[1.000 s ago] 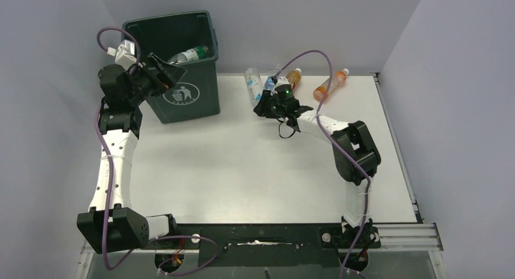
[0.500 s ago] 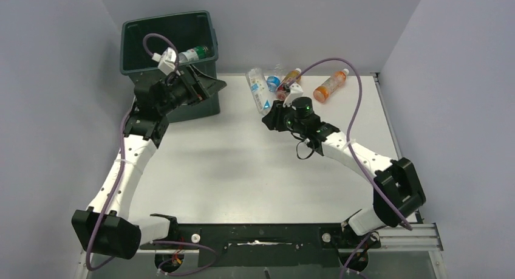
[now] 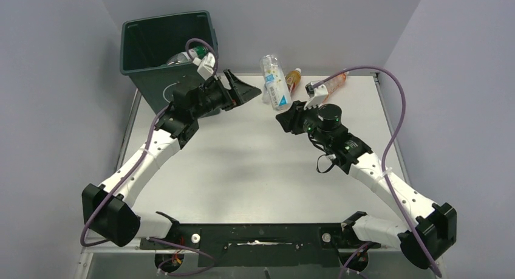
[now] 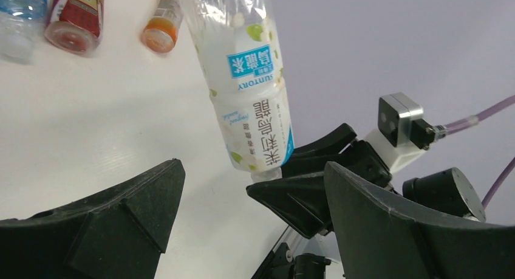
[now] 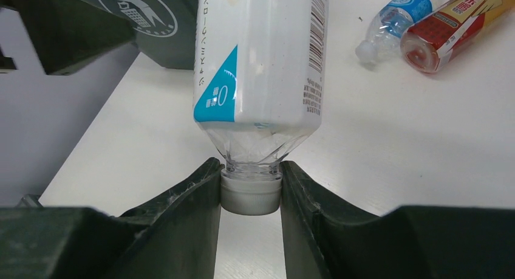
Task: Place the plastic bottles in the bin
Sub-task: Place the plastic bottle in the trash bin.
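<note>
My right gripper (image 3: 290, 117) (image 5: 251, 169) is shut on the white cap of a clear plastic bottle (image 3: 275, 84) (image 5: 261, 54) with a white and blue label, holding it above the table. My left gripper (image 3: 246, 92) (image 4: 252, 166) is open just left of that bottle (image 4: 252, 90), nothing between its fingers. The dark green bin (image 3: 164, 42) (image 5: 146, 17) stands at the back left with a green-labelled bottle (image 3: 181, 58) inside. A red-labelled bottle (image 3: 293, 78) (image 5: 452, 27), a blue-labelled one (image 5: 395, 20) and an orange one (image 3: 337, 79) lie at the back.
Grey walls close in the table (image 3: 243, 169) on the left, back and right. The purple cable (image 3: 388, 78) of the right arm loops over the back right. The arm bases sit on a black rail (image 3: 261, 236) at the near edge.
The right arm has lifted the white-labelled bottle off the table and drawn it back to the right. The left arm has swung from the bin towards the middle, its open gripper nearing the bottle.
</note>
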{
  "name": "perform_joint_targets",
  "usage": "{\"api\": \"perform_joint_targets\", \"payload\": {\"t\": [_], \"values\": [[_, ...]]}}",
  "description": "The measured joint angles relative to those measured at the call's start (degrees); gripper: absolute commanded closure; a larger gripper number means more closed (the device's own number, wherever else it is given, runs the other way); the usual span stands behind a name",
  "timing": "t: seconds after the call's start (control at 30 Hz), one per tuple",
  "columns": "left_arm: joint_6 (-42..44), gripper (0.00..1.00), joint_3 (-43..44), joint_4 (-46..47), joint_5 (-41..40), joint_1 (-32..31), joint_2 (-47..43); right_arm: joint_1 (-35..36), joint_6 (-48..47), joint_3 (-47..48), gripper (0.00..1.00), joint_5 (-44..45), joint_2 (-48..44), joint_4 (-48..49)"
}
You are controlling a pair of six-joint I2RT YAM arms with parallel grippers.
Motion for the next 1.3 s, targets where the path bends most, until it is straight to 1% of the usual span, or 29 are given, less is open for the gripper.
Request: {"api": "perform_joint_targets", "payload": {"t": [0.13,0.3,0.53,0.73,0.77,0.87,0.97,1.07,1.1,1.13,1.23,1.3], "values": [[-1.4,0.14,0.0,2.4,-2.5,-3.0,1.9,0.7,-0.7,-0.1,0.77,0.2,-3.3,-1.2],[-2.9,0.14,0.0,5.9,-4.4,-5.1,4.1,2.1,-1.2,-0.2,0.77,0.3,-5.3,-2.1],[-3.3,0.14,0.0,7.9,-6.1,-6.8,6.9,4.9,-1.6,-0.2,0.77,0.5,-6.1,-3.4],[-3.5,0.14,0.0,8.7,-7.1,-7.2,7.2,6.2,-1.8,-0.3,0.77,0.7,-6.2,-3.9],[-3.4,0.15,0.0,8.7,-7.3,-7.2,7.2,6.5,-1.8,-0.3,0.77,0.7,-6.2,-3.9],[-3.0,0.25,0.0,8.7,-7.6,-7.2,7.2,6.6,-1.8,-0.3,0.77,0.8,-6.2,-3.9],[-2.7,0.39,0.1,8.7,-7.9,-7.2,7.2,6.8,-1.8,-0.3,0.77,0.8,-6.2,-3.9],[-2.7,0.47,0.3,8.7,-8.0,-7.3,7.2,6.9,-1.8,-0.5,0.77,0.8,-6.2,-3.9],[-2.6,0.48,0.4,8.6,-8.0,-7.3,7.2,7.0,-1.8,-0.5,0.76,0.9,-6.2,-3.9],[-2.6,0.49,0.4,8.6,-8.0,-7.4,7.2,7.0,-1.8,-0.5,0.71,0.9,-6.2,-3.9],[-2.4,0.51,0.5,8.2,-8.1,-7.4,7.2,7.2,-1.8,-0.5,0.51,1.2,-6.1,-4.0],[-1.4,0.52,0.9,7.4,-8.4,-7.4,7.2,7.2,-1.6,-0.5,0.31,1.2,-5.9,-3.9]]}}
